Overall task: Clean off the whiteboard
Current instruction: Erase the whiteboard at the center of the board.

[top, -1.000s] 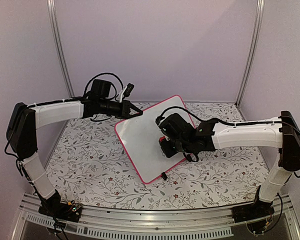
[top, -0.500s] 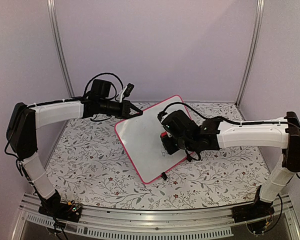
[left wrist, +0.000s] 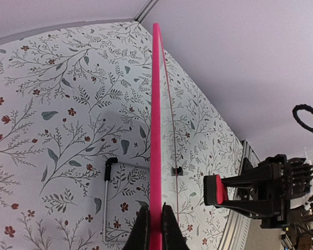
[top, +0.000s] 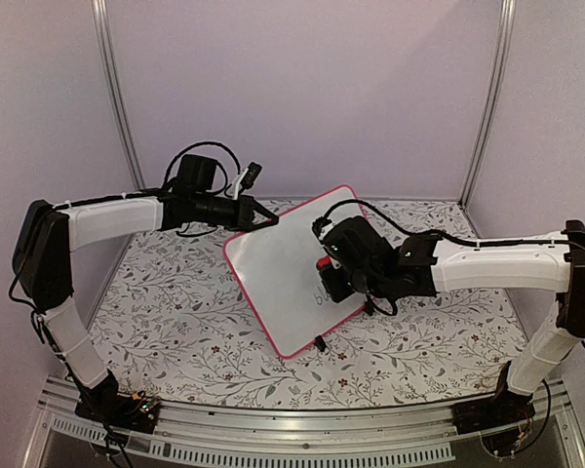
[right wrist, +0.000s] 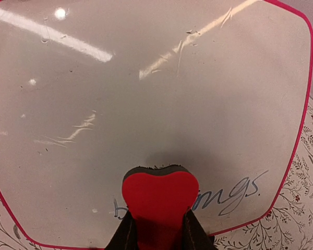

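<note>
Your right gripper (right wrist: 159, 232), jaws snug on the eraser (right wrist: 159, 195), is sliding up the whiteboard (right wrist: 146, 104), left gripper (left wrist: 155, 229) pinching its rim, and the writing (right wrist: 232, 191) still shows, so you're not done.

1 line of dark handwriting (right wrist: 235, 194) stands low on the whiteboard (right wrist: 146, 94), running from just left of the right gripper (right wrist: 160, 232) out to its right. Legible are an initial "b" and a closing "ngs." The letters between are hidden behind the red eraser (right wrist: 159, 195) in the jaws. In the top view the line is too small to read.
</note>
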You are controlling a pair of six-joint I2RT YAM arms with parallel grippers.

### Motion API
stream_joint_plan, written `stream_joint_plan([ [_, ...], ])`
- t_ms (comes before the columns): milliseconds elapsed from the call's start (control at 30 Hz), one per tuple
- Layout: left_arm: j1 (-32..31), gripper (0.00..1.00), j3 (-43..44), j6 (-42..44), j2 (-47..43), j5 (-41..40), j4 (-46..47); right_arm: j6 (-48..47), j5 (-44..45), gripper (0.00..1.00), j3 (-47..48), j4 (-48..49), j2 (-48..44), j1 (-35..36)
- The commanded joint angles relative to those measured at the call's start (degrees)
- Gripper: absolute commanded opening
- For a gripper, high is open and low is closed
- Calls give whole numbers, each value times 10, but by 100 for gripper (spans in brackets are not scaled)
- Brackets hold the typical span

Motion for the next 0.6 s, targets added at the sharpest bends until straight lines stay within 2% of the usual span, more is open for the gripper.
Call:
stream_joint_plan([
  [0,-17,0,-1,23,9,-40,-16,-8,9,0,2,22,-16,1],
  [567,-22,0,1,24,8,-39,-17,-9,-36,0,5,15,19,16],
])
